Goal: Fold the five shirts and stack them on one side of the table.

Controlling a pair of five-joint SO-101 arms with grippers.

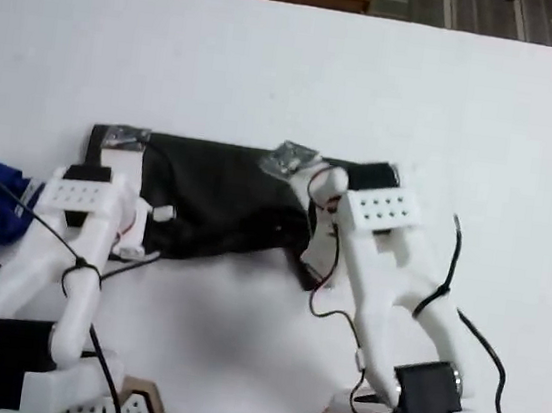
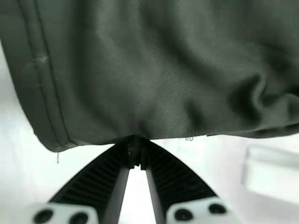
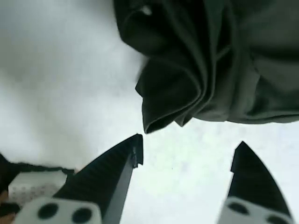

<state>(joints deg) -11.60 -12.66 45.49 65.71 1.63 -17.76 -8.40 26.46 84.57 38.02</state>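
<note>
Black shirt stretches side to side; left pincer seemingly pinches its hem; right pincer spread.

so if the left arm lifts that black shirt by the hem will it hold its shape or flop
Probably flops: the black shirt lies in soft bunched folds. It looks thin and light, so the left gripper, pinching its hem, could likely lift it, the rest draping onto the table.

White plastic left arm and right arm, black motor blocks, thin black and red cables; left pincer and right pincer have black pointed fingers, white screw-holed bases.
</note>
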